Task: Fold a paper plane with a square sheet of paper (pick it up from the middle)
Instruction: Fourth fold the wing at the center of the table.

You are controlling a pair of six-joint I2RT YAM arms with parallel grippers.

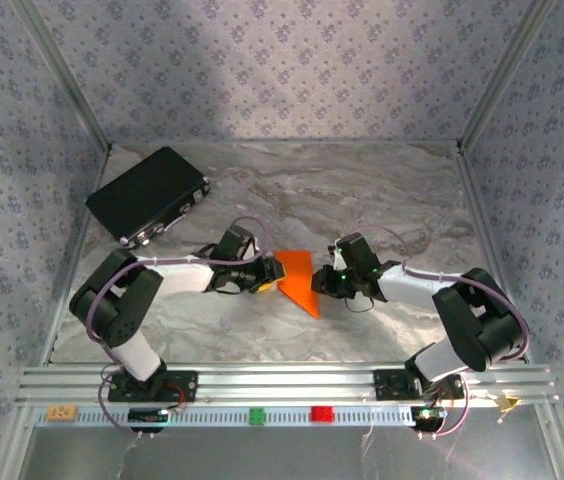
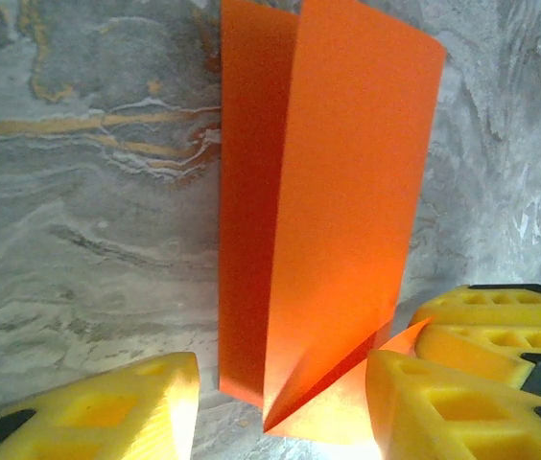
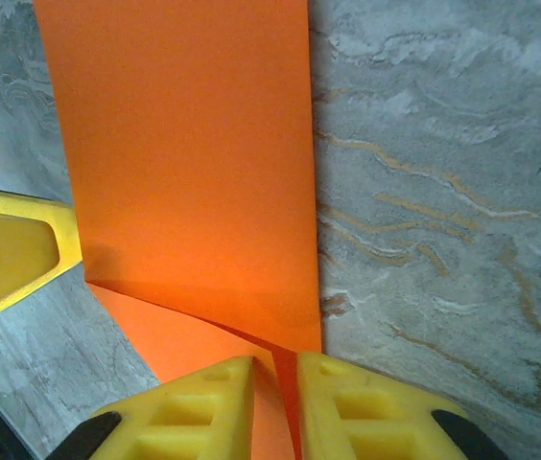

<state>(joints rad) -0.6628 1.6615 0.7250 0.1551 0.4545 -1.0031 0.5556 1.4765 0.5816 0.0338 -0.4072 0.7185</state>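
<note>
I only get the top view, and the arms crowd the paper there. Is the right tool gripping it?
Observer: Yes. In the right wrist view the right tool is pinched on the paper's near edge.
Operator: And the left tool?
Observer: In the left wrist view the left tool is open, one finger on either side of the paper's pointed end.
Operator: Is the fold pressed flat?
Observer: It seems not. The upper flap looks raised, and the strip beside it lies in shade.
</note>
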